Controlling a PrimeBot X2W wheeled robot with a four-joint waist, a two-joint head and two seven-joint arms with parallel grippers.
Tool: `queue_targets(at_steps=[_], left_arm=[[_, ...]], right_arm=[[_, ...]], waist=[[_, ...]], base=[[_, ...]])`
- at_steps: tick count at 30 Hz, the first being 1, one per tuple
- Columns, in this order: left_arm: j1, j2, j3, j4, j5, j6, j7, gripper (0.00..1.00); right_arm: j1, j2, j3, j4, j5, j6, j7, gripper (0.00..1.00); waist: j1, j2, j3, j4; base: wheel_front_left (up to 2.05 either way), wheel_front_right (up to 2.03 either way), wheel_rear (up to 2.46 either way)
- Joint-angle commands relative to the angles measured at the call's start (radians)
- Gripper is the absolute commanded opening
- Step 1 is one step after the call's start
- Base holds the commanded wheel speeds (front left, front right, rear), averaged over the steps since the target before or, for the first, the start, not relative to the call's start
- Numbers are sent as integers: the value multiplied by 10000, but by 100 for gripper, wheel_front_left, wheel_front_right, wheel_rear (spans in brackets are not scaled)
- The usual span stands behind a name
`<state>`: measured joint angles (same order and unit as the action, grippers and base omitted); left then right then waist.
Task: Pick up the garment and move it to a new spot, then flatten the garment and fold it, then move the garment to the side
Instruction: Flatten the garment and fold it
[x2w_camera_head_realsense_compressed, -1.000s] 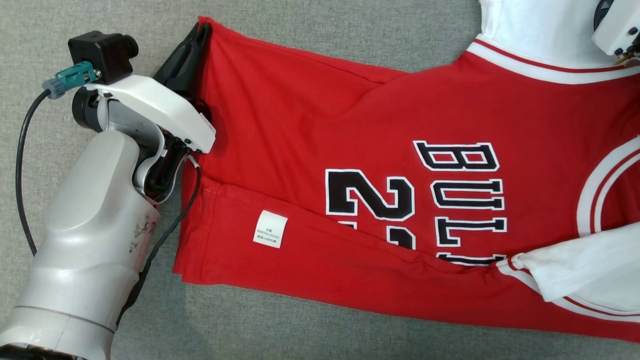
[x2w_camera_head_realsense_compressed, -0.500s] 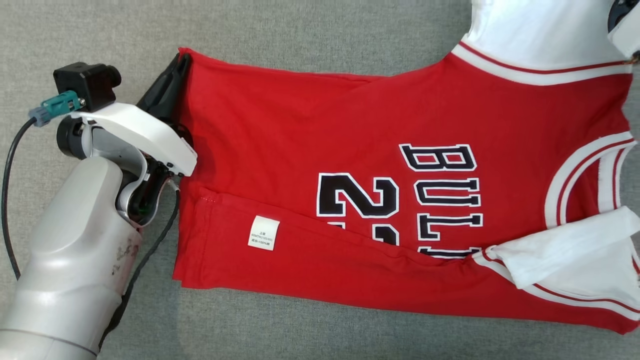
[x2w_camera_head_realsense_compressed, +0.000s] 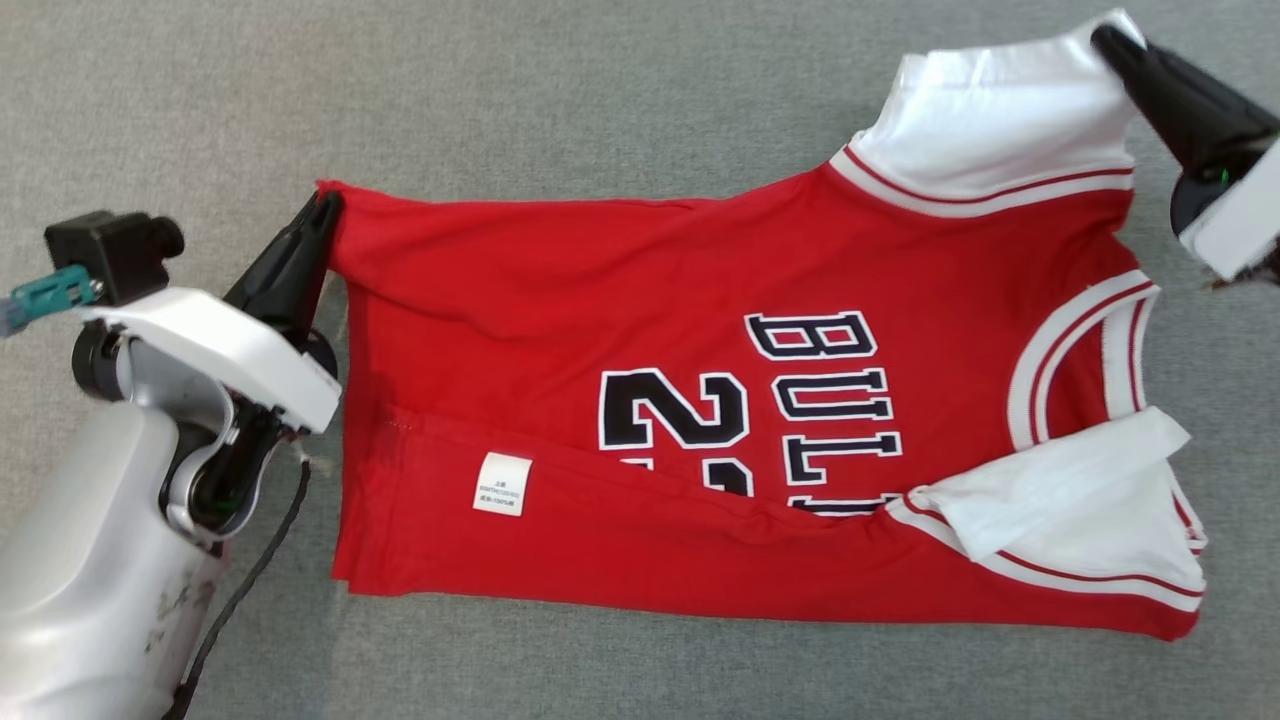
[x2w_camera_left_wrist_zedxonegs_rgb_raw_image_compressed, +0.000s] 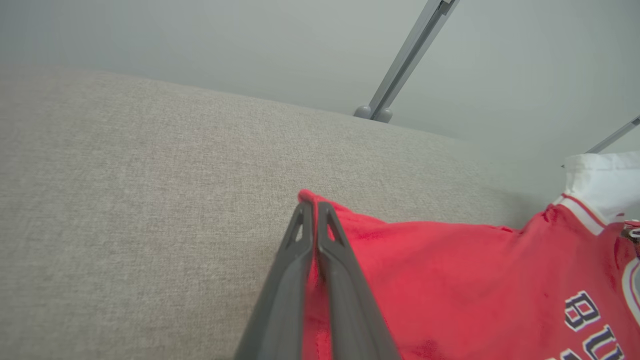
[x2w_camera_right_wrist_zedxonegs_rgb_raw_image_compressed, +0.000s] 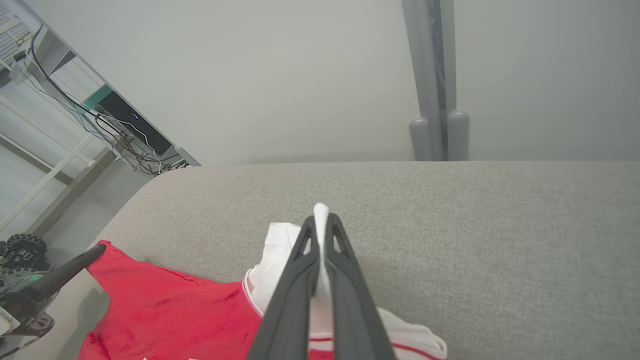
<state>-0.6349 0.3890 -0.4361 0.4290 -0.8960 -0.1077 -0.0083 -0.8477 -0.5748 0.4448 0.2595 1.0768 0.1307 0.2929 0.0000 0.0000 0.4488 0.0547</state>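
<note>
Right now I am pinching the red jersey (x2w_camera_head_realsense_compressed: 620, 290) at its two far corners. My left hand (x2w_camera_head_realsense_compressed: 322, 205) is pressed together on the hem corner, and my right hand (x2w_camera_head_realsense_compressed: 1108, 40) is pressed together on the tip of the white sleeve (x2w_camera_head_realsense_compressed: 1000, 110). The jersey is lying across the middle of the grey cloth worktop (x2w_camera_head_realsense_compressed: 600, 90), lettering up, and its far edge seems to be lifting a little at both corners. The near long side (x2w_camera_head_realsense_compressed: 650, 550) is lying turned over the front, showing the care label (x2w_camera_head_realsense_compressed: 502, 484) and covering part of the number. The other white sleeve (x2w_camera_head_realsense_compressed: 1060, 490) is resting on top at the near right.

I am judging this to be the folding step, with one long side done and the far side in my grip. As I read it, the next move is asking both hands to rise together and carry that far edge toward me. It will need to be taut and level so that it lands straight over the near flap.

Bare worktop is stretching beyond the far edge and along the near one. Behind the worktop's back edge a metal post (x2w_camera_right_wrist_zedxonegs_rgb_raw_image_compressed: 435, 75) is standing against a pale wall, well apart from the cloth.
</note>
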Motion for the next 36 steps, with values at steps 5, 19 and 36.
queue_targets(at_steps=[5, 19, 36], left_arm=[[888, 406, 217, -872, -339, 317, 181, 0], [3281, 885, 971, -2706, -1945, 709, 742, 0], [4790, 776, 1361, -2858, -2695, 907, 465, 0]], right_arm=[[1155, -287, -186, -760, 582, 2, -33, 0], [5322, -302, -1070, -2617, 2126, 4, -833, 0], [7891, 511, -991, -2746, 2512, 4, -2127, 0]], waist=[[0, 0, -337, -283], [0, 0, -644, -672], [0, 0, -703, -943]], base=[[0, 0, 0], [0, 0, 0], [0, 0, 0]])
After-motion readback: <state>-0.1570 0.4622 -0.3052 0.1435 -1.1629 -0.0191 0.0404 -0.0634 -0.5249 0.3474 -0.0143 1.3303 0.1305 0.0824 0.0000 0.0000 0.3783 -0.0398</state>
